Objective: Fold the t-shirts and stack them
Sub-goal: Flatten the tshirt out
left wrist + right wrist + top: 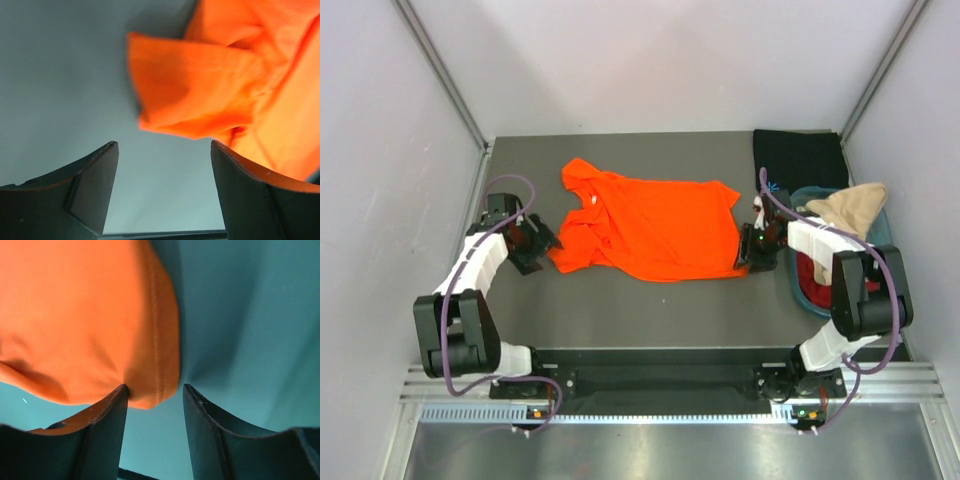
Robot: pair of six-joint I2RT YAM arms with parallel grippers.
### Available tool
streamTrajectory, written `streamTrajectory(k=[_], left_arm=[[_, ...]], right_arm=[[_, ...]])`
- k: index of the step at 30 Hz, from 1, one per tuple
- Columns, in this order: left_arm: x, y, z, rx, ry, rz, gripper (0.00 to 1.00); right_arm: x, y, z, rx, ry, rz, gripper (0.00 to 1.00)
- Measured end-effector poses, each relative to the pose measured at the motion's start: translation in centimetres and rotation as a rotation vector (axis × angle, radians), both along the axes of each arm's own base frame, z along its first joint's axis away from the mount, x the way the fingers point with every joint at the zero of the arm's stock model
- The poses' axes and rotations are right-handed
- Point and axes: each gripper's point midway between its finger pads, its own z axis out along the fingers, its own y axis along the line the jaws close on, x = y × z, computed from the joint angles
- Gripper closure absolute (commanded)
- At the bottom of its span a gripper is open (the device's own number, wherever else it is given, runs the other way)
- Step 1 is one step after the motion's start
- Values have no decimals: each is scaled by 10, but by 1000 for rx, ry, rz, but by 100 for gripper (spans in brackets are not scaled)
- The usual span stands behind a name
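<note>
A bright orange t-shirt [655,232] lies spread out and rumpled on the dark table, collar at the back left. My left gripper [540,250] stands open just off the shirt's left sleeve. In the left wrist view the gripper [165,145] has nothing between its fingers and the orange sleeve [200,85] lies beyond the tips. My right gripper [751,252] is at the shirt's near right corner. In the right wrist view its jaws [156,387] stand apart, and the hemmed orange corner [100,320] touches the left fingertip [120,395] without being pinched.
A black t-shirt [798,160] lies at the back right corner. A teal tub [804,193] stands at the right edge, with a beige t-shirt [847,206] draped over it and a dark red t-shirt [814,276] inside. Grey walls close in three sides.
</note>
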Motion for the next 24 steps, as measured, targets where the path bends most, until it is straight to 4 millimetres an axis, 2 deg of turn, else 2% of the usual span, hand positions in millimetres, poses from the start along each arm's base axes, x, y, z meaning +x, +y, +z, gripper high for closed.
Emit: streamTrajectory(k=[4, 7, 9, 11, 12, 15, 18, 20, 23, 24], left_arm=[[17, -13, -8, -99, -7, -7, 22], [26, -20, -18, -152, 11, -19, 29], [28, -24, -23, -176, 20, -22, 45], [28, -26, -23, -190, 22, -24, 66], [29, -26, -22, -192, 18, -27, 91], [31, -23, -15, -165, -5, -33, 99], [28, -14, 10, -101, -54, -43, 100], [26, -8, 40, -47, -130, -52, 100], [16, -1, 88, 25, -270, -57, 100], [11, 0, 98, 39, -301, -57, 100]], right_arm=[[6, -2, -7, 41, 10, -18, 52], [12, 2, -6, 67, 5, -14, 57], [13, 5, -6, 84, 5, -9, 64], [12, 7, -7, 95, 10, -2, 75], [11, 8, -7, 98, 16, 0, 86], [8, 7, -6, 98, 29, -7, 92], [2, 4, 4, 82, 33, -19, 96], [-1, 2, 18, 74, 15, -22, 97], [-8, -2, 54, 66, -45, -30, 97], [-10, -3, 65, 69, -62, -33, 96]])
